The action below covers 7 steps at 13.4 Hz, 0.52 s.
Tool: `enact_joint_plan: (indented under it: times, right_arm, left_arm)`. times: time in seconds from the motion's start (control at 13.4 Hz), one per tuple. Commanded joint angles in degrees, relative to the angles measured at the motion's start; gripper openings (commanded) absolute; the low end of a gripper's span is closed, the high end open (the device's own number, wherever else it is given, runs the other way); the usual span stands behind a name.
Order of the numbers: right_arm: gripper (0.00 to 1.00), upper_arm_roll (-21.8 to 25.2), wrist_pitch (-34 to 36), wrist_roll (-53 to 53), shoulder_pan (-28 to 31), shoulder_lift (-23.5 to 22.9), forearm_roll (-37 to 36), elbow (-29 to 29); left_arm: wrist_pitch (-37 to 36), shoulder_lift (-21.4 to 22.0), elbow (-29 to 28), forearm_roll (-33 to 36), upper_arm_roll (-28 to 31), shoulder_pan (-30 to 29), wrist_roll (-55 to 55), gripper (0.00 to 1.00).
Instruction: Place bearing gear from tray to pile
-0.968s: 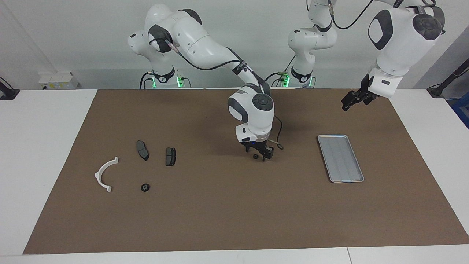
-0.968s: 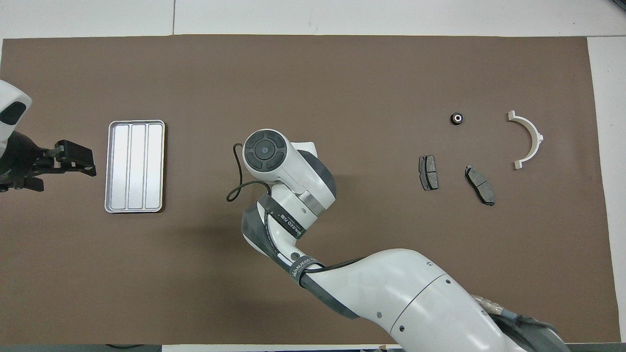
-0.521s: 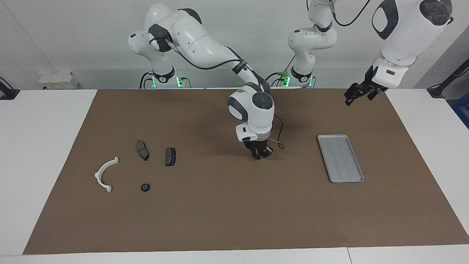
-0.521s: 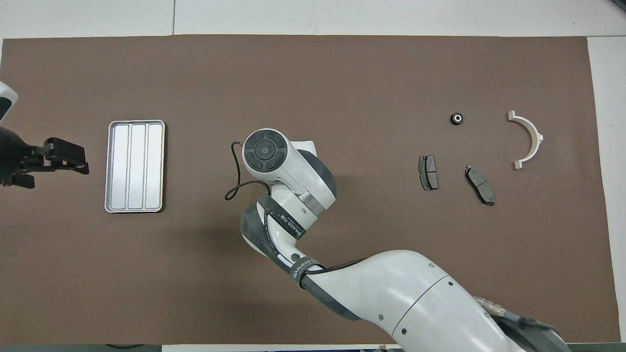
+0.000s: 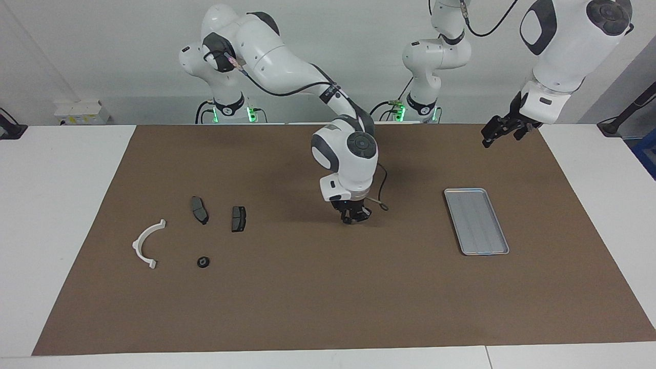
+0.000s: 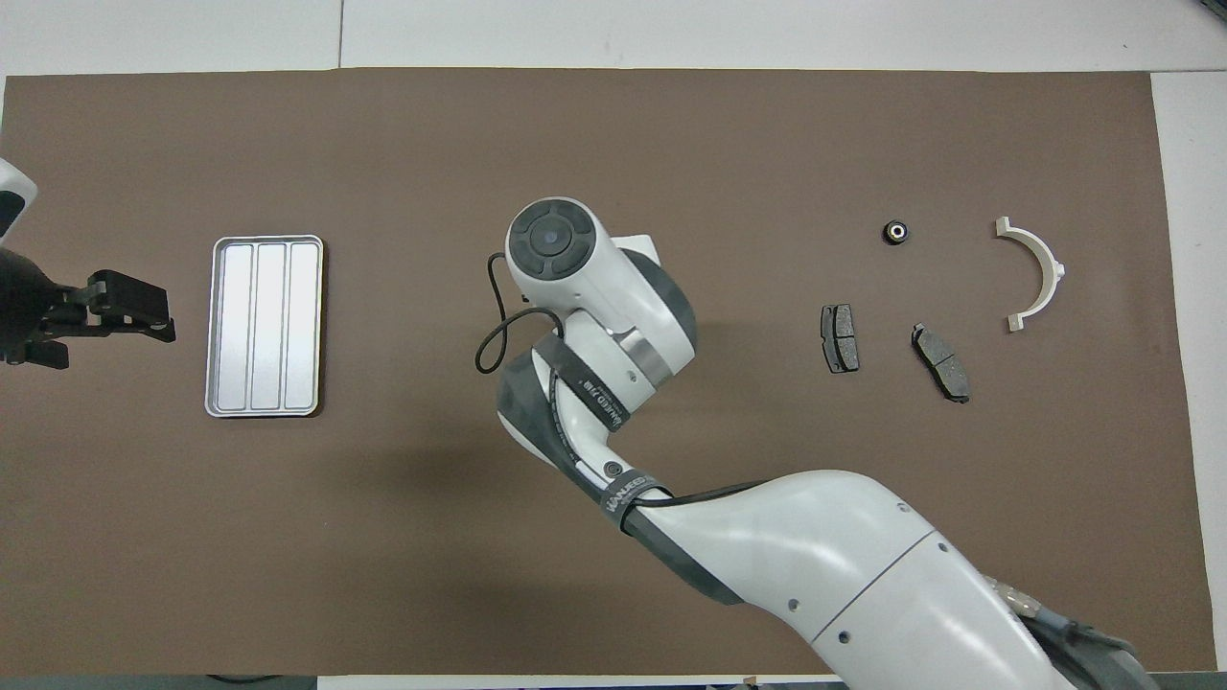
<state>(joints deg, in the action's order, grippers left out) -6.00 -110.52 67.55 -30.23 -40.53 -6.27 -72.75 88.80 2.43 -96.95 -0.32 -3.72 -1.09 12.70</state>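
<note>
The white counter [image 5: 61, 205] is covered over most of its top by a brown mat [image 5: 287, 297], on which everything is laid out. The right arm [image 5: 287, 66] is stretched out over the middle of the mat, and its tool [image 5: 351, 217] is hidden under the wrist in the overhead view; in the facing view it is seen low over the mat with its fingertips brought together, where a second ago they stood apart around a small black part lying on the mat. Since then the tool has been raised a little and carried a short way toward the pile. The left arm [image 5: 564, 46] is held waiting, its tool [image 6: 134, 309] with the fingers apart, up over the mat beside the tray toward the left arm's end. The tray [image 5: 475, 221] is left lying flat with no part seen in it. Well apart from it, toward the right arm's end, the pile is made up of a white semicircular bracket [image 5: 146, 246], two dark brake pads [image 5: 199, 210] [image 5: 238, 219] and a black bearing gear already set down [image 5: 203, 262]. The bearing gear being moved cannot be made out on its own, but nothing is seen on the mat under the right tool, so it is judged to be clamped there; the pick is thus taken as done, and carrying and release at the pile are what is left
</note>
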Motion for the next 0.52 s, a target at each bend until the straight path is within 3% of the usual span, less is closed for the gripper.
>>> enact_joint_plan:
  times: [0.0, 0.22, 0.45]
  right_arm:
    - [0.0, -1.1, 8.0, -20.4, 9.2, 6.8, -0.3, 1.0]
    - [0.0, -1.1, 10.2, -44.4, 19.5, 9.8, -0.1, 0.9]
    - [0.0, -1.1, 7.3, -63.3, 29.1, 9.7, -0.1, -1.2]
  left_arm:
    - [-0.8, 0.4, 0.0, -0.6, 0.0, -0.4, -0.8, 1.0]
    - [-0.8, 0.4, 0.0, -0.6, 0.0, -0.3, -0.8, 1.0]
    - [-0.8, 0.4, 0.0, -0.6, 0.0, -0.3, -0.8, 1.0]
